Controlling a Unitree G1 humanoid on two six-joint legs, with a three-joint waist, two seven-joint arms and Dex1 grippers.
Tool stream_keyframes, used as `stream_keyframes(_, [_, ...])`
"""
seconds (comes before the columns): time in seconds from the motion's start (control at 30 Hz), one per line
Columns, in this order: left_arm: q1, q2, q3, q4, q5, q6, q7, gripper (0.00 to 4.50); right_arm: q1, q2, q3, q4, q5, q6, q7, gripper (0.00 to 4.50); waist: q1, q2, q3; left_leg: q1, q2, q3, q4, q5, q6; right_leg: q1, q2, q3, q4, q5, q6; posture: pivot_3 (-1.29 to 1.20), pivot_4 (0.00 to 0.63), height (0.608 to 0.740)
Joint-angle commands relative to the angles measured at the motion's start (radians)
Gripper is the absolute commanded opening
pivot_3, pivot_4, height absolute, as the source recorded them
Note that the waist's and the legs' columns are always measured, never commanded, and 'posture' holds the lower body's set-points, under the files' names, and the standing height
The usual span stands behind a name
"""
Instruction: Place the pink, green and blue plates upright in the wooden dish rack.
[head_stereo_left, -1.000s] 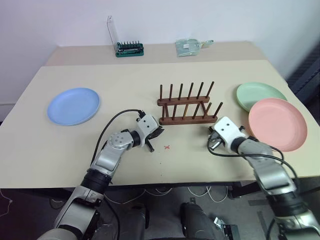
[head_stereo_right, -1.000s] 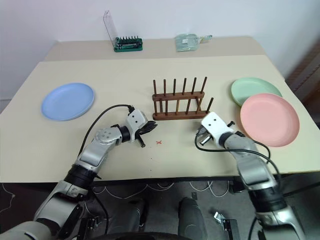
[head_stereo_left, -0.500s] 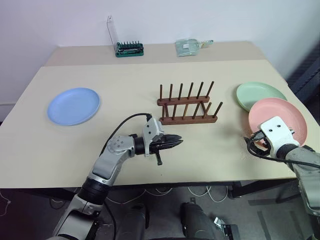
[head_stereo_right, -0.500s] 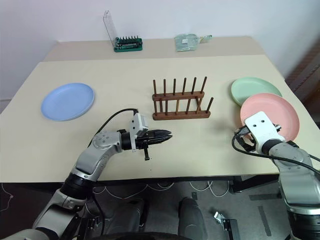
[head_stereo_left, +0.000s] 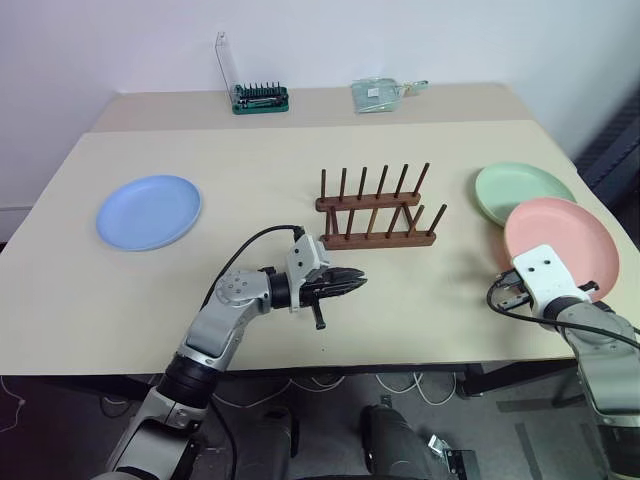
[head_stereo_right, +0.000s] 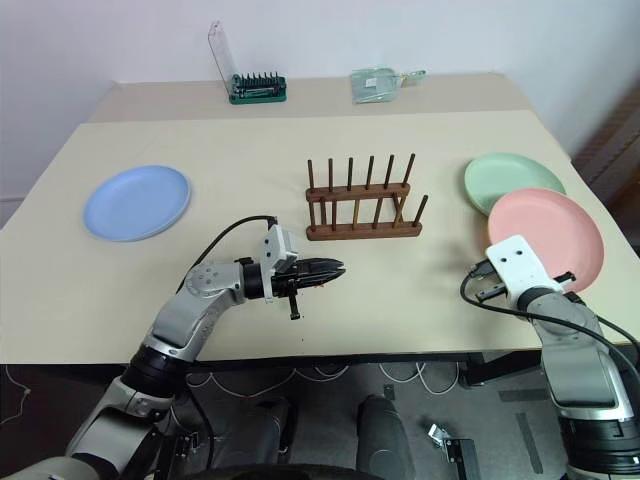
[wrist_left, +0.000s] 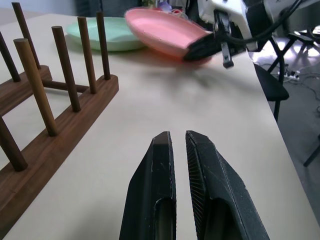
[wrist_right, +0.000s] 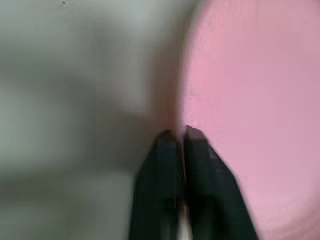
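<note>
Right gripper (wrist_left: 200, 48) closed at the one pink plate's (head_stereo_left: 560, 234) near rim, grip unclear; left gripper (head_stereo_left: 356, 281) closed, empty, at 6 o'clock of the one wooden dish rack (head_stereo_left: 375, 210); green plate (head_stereo_left: 520, 188) at 3 o'clock, blue plate (head_stereo_left: 148, 211) at 9 o'clock on the tabletop (head_stereo_left: 250, 160).

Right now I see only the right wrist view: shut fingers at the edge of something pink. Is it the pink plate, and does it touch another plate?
Observer: Yes, the right hand is at the pink plate, whose far rim overlaps the green plate.
Operator: Is the rack occupied?
Observer: No, the wooden dish rack holds no plate.
Operator: Where is the left hand?
Observer: The left hand is shut and empty, on the robot's side of the rack, pointing toward the right hand.
</note>
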Motion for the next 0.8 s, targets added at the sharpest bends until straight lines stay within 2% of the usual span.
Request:
stream_keyframes(0.03, [0.002,0.003,0.002,-0.031,-0.002,-0.013,0.003,0.46,0.003,-0.045,0.0,-0.043,-0.031,-0.018,0.012,0.02,0.0,0.0,0.0,0.0,0.0,0.0,0.0,0.0,0.0,0.0,0.0,0.0,0.0,0.0,0.0,0.0,0.15,0.74])
stream_keyframes(0.13, [0.005,0.005,0.0,-0.03,-0.002,-0.014,0.001,0.46,0.0,-0.096,-0.02,-0.077,-0.025,-0.045,0.056,0.02,-0.001,0.0,0.0,0.0,0.0,0.0,0.0,0.0,0.0,0.0,0.0,0.0,0.0,0.0,0.0,0.0,0.15,0.74])
stream_keyframes(0.23, [0.001,0.002,-0.002,-0.021,0.0,-0.021,-0.001,0.46,-0.018,-0.191,-0.068,-0.135,-0.005,-0.103,0.141,0.02,-0.001,0.002,0.001,0.0,0.0,0.0,0.0,0.0,0.0,0.0,0.0,0.0,0.0,0.0,0.0,0.0,0.15,0.74])
stream_keyframes(0.33, [-0.001,0.001,-0.003,-0.018,0.001,-0.024,-0.002,0.46,-0.045,-0.216,-0.098,-0.16,0.025,-0.142,0.176,0.02,-0.001,0.002,0.001,0.0,0.0,0.0,0.0,0.0,0.0,0.0,0.0,0.0,0.0,0.0,0.0,0.0,0.15,0.74])
stream_keyframes(0.43, [-0.004,-0.003,-0.003,-0.012,0.002,-0.028,-0.002,0.46,-0.143,-0.184,-0.132,-0.224,0.162,-0.188,0.247,0.02,-0.004,0.002,0.001,0.0,0.0,0.001,0.0,0.0,0.0,0.0,0.0,0.0,0.0,0.0,0.0,0.0,0.15,0.74])
stream_keyframes(0.57, [-0.012,-0.015,-0.003,0.003,-0.002,-0.034,-0.004,0.46,-0.421,-0.028,-0.152,-0.27,0.623,-0.035,0.349,0.02,-0.006,0.002,0.002,0.0,0.001,0.0,0.0,0.0,0.0,0.0,0.001,0.0,0.0,0.0,0.0,0.0,0.15,0.74])
stream_keyframes(0.7, [-0.019,-0.02,-0.001,0.012,-0.003,-0.041,-0.005,0.46,-0.56,0.038,-0.171,-0.173,0.842,0.072,0.353,0.02,0.005,0.0,0.002,-0.001,0.0,-0.002,0.0,0.0,0.0,0.001,0.0,-0.002,-0.001,0.0,0.0,0.0,0.15,0.74])
stream_keyframes(0.8, [-0.02,-0.019,0.001,0.012,-0.003,-0.043,-0.001,0.46,-0.619,0.05,-0.151,-0.059,0.894,0.106,0.361,0.02,0.014,0.0,0.002,-0.002,-0.001,-0.002,0.001,0.0,0.0,0.001,-0.001,-0.001,-0.002,0.0,0.0,0.0,0.15,0.74])
